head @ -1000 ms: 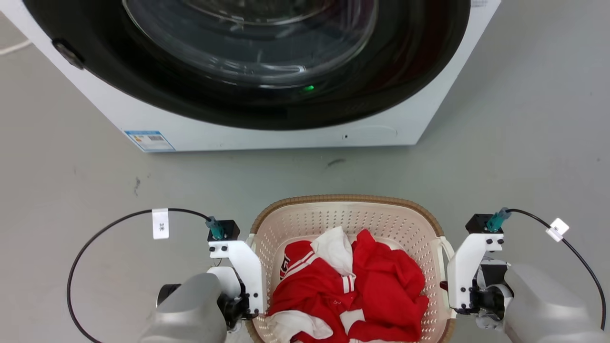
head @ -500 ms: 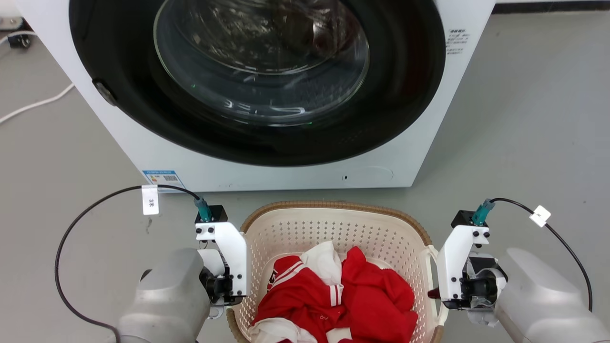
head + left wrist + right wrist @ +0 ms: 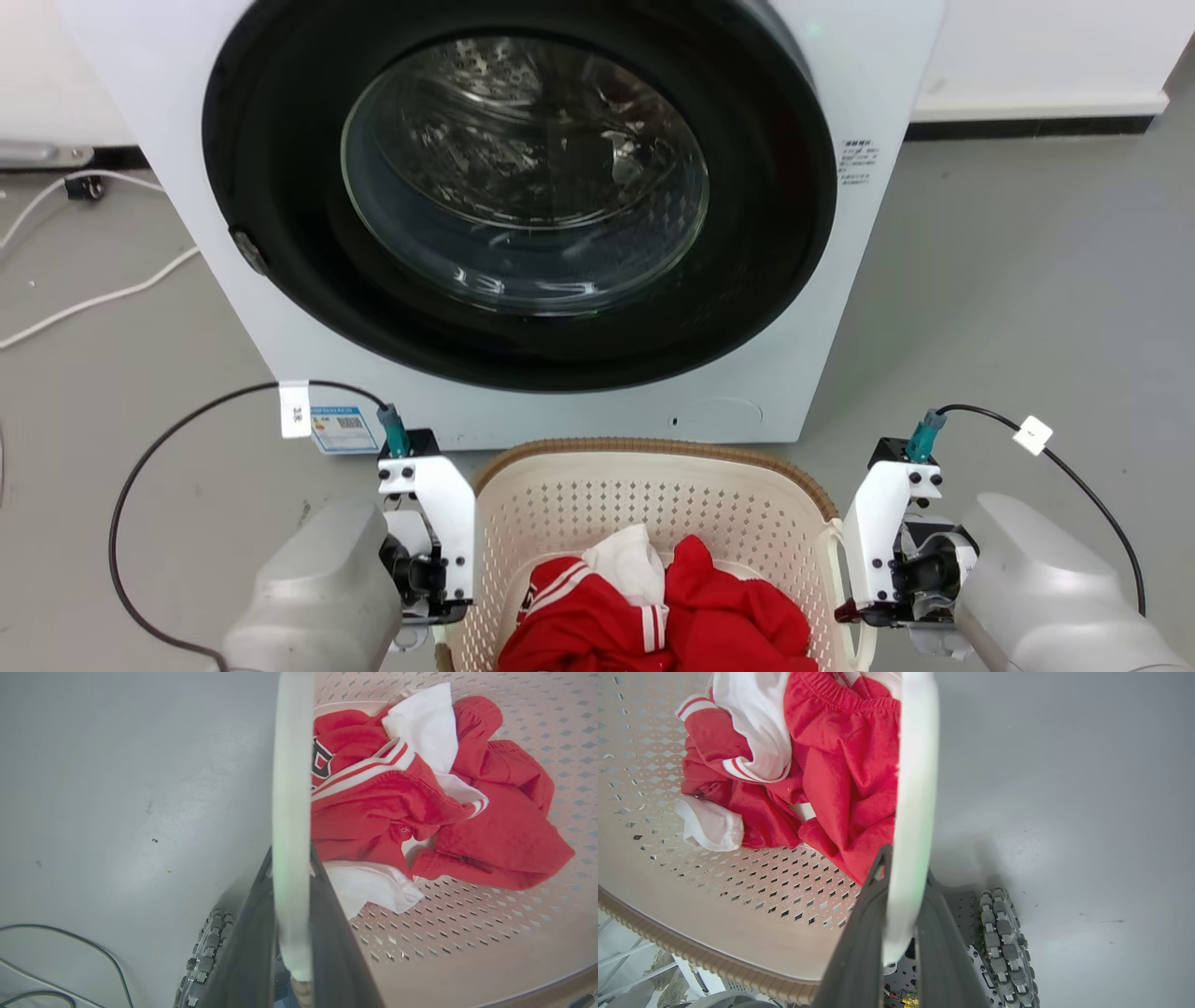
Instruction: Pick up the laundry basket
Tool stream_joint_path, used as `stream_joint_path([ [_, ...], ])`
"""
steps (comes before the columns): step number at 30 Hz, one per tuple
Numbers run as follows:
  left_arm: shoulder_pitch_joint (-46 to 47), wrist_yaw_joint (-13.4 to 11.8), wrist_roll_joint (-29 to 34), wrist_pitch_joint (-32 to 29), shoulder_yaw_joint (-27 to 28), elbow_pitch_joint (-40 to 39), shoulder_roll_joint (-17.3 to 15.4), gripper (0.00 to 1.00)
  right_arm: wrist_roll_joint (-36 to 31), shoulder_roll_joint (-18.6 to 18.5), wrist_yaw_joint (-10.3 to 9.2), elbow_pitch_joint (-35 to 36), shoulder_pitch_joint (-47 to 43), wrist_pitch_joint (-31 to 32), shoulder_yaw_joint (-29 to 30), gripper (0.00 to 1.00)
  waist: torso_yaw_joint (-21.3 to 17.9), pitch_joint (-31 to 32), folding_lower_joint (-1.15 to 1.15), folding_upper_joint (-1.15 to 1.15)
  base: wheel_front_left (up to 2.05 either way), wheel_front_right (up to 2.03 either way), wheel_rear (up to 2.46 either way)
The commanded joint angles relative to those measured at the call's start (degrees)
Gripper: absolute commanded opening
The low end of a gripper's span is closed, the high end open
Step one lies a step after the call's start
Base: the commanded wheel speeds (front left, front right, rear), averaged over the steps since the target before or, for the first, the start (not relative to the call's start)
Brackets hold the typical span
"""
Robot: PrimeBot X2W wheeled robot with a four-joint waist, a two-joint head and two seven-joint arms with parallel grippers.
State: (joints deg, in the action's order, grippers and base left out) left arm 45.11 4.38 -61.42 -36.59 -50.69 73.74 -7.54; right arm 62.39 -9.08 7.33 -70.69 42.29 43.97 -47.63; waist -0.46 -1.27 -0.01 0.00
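**BASKET, GRIPPED AT BOTH HANDLES**

**Item:** basket [image 3: 653,504], cream, perforated, with a brown woven-look rim. Placed at bottom centre of the head view, just in front of the washer [image 3: 868,308] and between the two grippers. Clear of the floor [image 3: 1027,299]: yes.

**Contents:** clothes [image 3: 653,621], red with white trim plus white pieces, heaped on the basket bottom.

**Left gripper** [image 3: 290,865]: closed on the left handle [image 3: 290,779], with dark fingers [image 3: 247,952] on either side of the white loop and pressed against it. Set against the basket's left wall in the head view.

**Right gripper** [image 3: 903,868]: likewise clamped on the right handle [image 3: 914,779], the loop pinched between its two fingers. Set against the basket's right wall.

**Washer:** white front-loader with a round, dark-framed glass door and a steel drum visible through the glass. Sticker [image 3: 336,429] at the lower left corner of the front.

**Surroundings:** grey floor. White cords [image 3: 84,303] lying at far left, beside the washer. Roller wheel [image 3: 1004,947] just right of the right gripper's fingers in the right wrist view.
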Motion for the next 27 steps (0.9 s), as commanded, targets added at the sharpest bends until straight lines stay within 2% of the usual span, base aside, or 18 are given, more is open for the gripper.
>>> stream_joint_path([
  [1,-0.6,0.1,-0.5,-0.1,0.2,0.0,-0.3,0.00,-0.4,0.4,0.28,-0.2,0.3,-0.5,-0.3,0.00,0.0,1.2,0.01,0.00,0.00,0.00,0.00],
  [15,-2.7,-0.3,-1.2,2.6,0.6,0.0,-0.1,0.00,-0.5,1.5,0.27,-1.5,-0.6,-3.3,-0.6,0.00,0.0,4.1,0.01,0.00,0.00,0.00,0.00],
  [27,-4.3,-0.8,-1.9,2.2,0.8,0.1,0.4,0.00,-0.3,2.6,0.27,-2.1,-0.9,-4.9,-0.8,0.00,0.1,5.4,0.01,0.00,0.00,0.00,0.00],
])
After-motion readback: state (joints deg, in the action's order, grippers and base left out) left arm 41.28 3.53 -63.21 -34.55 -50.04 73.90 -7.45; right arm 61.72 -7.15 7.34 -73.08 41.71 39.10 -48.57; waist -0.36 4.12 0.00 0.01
